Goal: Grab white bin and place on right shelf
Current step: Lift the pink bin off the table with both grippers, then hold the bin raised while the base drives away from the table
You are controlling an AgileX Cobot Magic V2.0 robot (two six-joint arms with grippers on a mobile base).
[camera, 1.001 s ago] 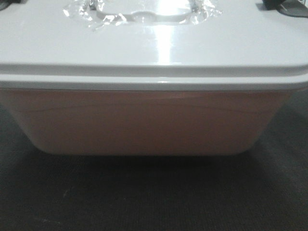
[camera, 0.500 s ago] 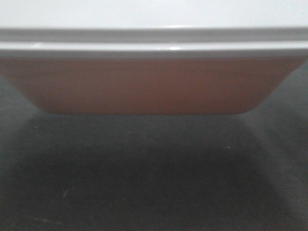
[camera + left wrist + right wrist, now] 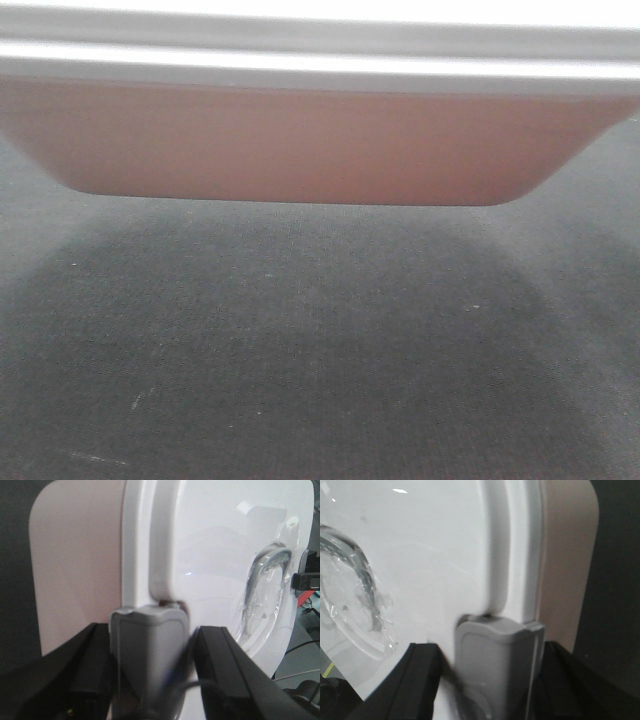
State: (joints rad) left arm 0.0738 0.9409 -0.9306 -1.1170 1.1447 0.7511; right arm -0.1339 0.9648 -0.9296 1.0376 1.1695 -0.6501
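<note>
Ok so starting on the left: the left claw (image 3: 150, 635) has its two black fingers (image 3: 90, 665) pressed up against either side of a grey latch (image 3: 150, 655) on that end of the white bin (image 3: 300, 140), so it's pinching the bin by the latch rather than spread wide. From that wrist cam you get the pale pinkish side wall on the left and the glossy lid (image 3: 210, 540) on the right. The recessed handle (image 3: 267, 590) sits under some crinkly clear film. Front cam, middle of the scene: the bin fills the whole top of the shot. Its lid rim runs straight across, and the base looks to be hanging clear of the dark textured surface (image 3: 320, 350), which has a big soft shadow spread out under the bin. Over on the right it's the mirror image: the right claw (image 3: 487, 650) is clamped on the matching grey latch (image 3: 495, 675) at the other end, a black finger tight on each side. So basically the bin is held between both claws, one at each end.
</note>
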